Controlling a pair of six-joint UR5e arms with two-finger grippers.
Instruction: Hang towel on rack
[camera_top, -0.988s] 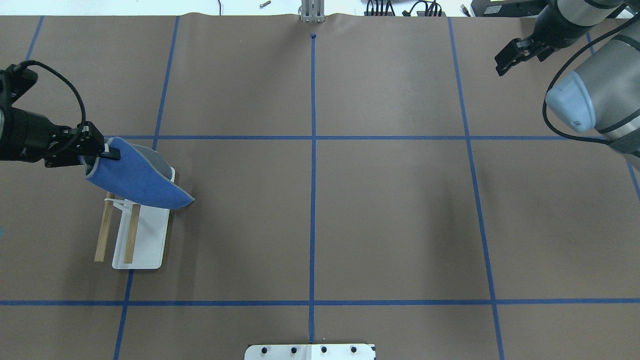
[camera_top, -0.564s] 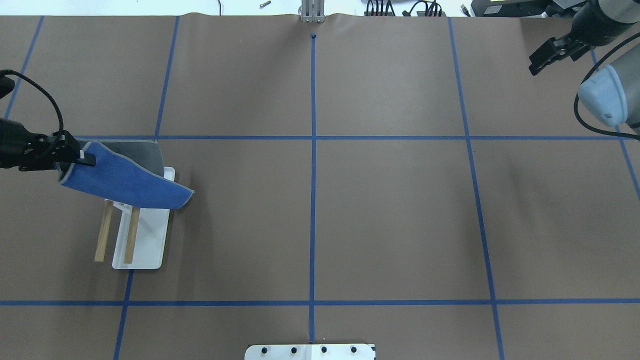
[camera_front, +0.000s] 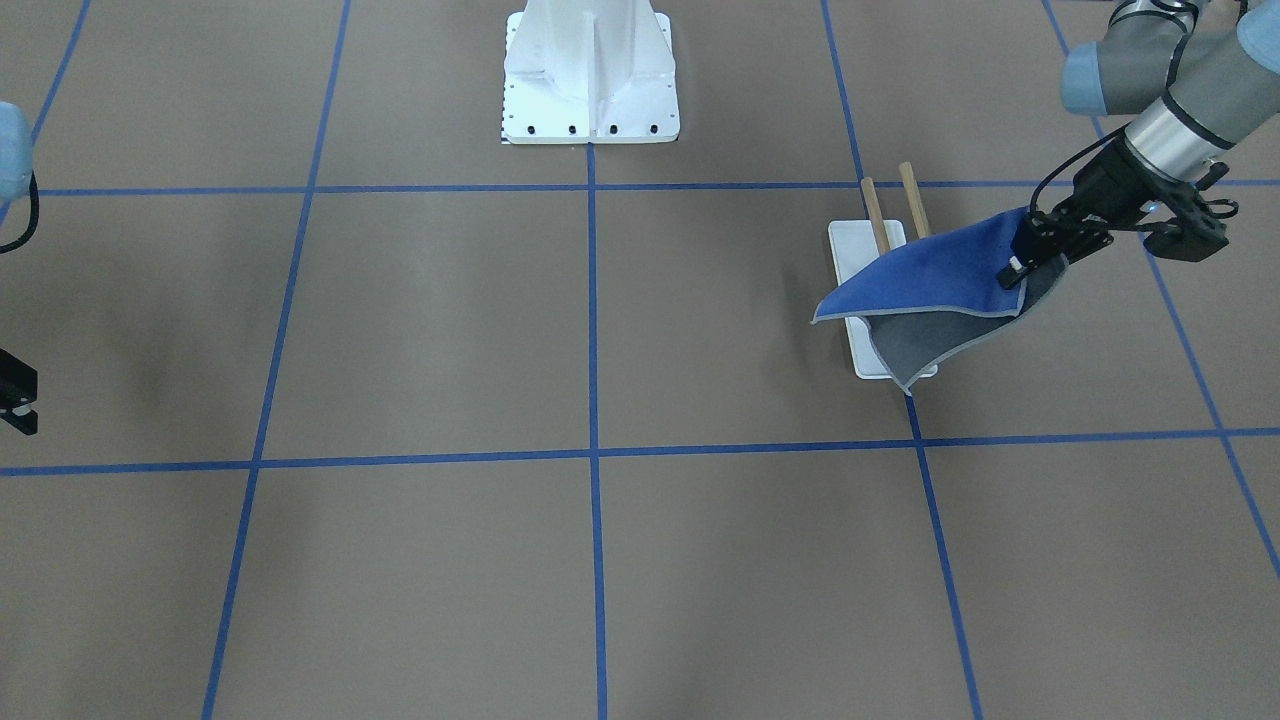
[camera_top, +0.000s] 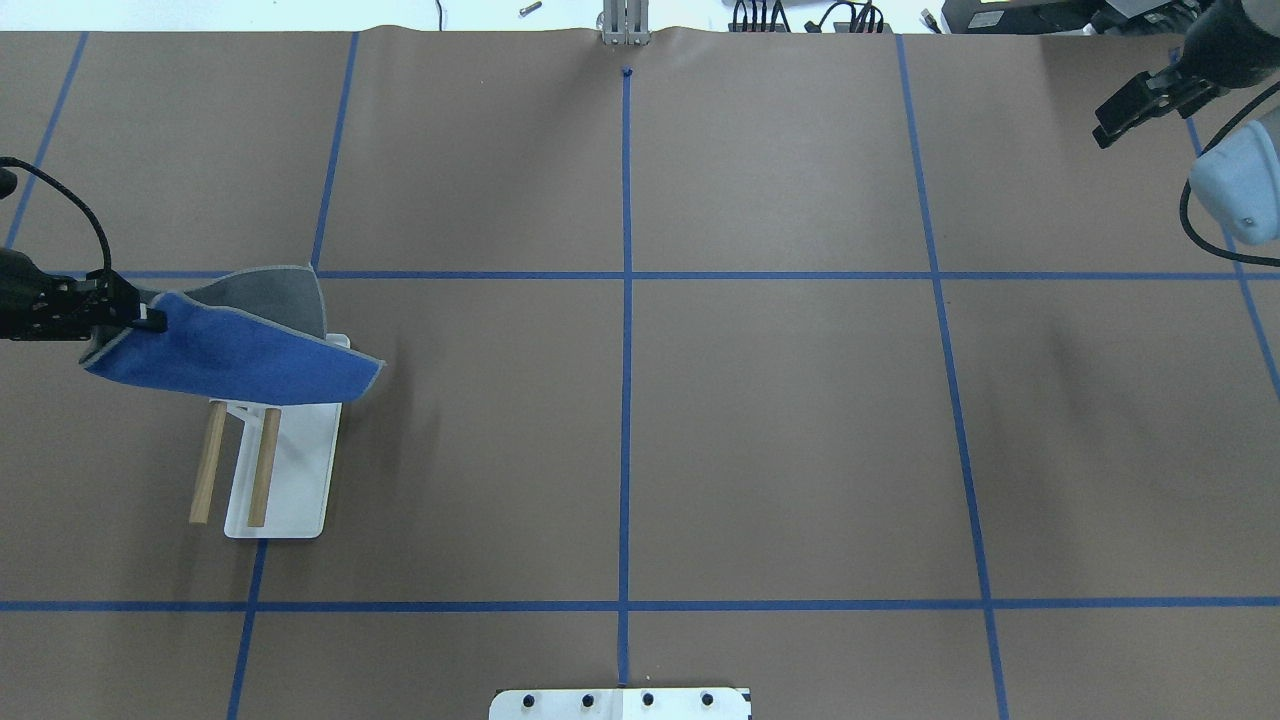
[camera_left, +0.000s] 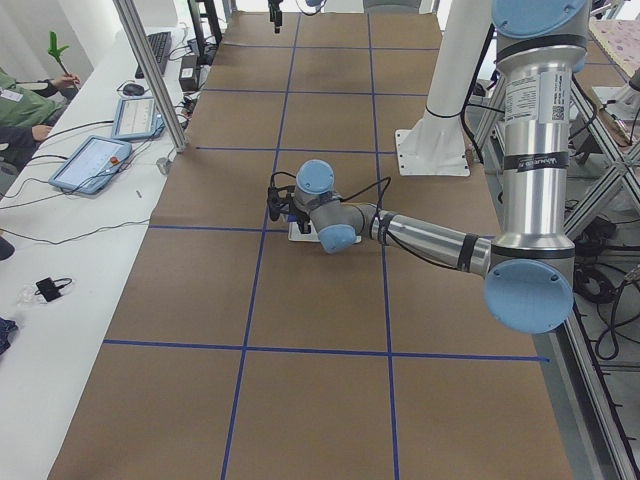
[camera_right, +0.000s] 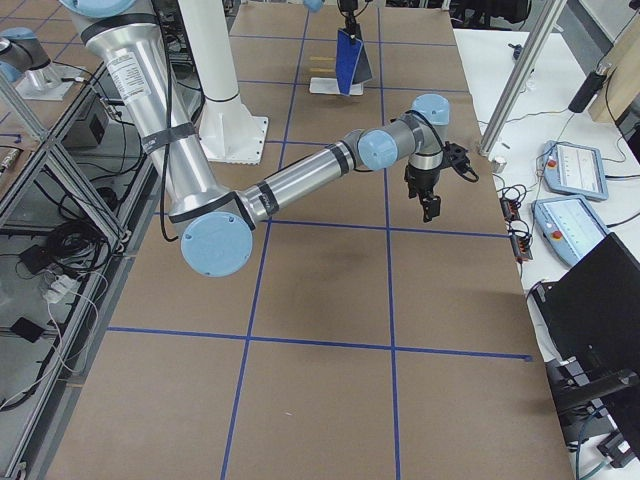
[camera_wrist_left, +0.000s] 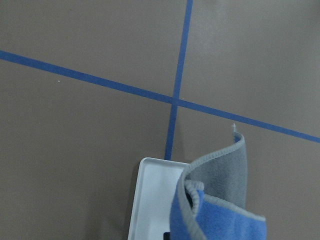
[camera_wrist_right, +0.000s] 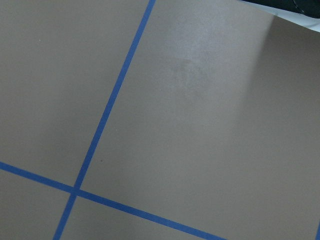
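One towel (camera_top: 240, 355) pinched in left tool (camera_top: 150, 318), above rack (camera_top: 290, 470), right tool (camera_top: 1110, 125) spread unclear

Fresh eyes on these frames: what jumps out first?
The bright blue towel, pinched at one edge by the left gripper, hangs over the far end of the rack on the robot's left side, grey underside showing. The right gripper is moving, empty, near the table's far right corner.

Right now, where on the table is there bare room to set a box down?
The squares along the centre tape line, from the rack across to the right end effector, are bare. It is crowded only on the robot's left, where the left end effector holds the towel over the rack.
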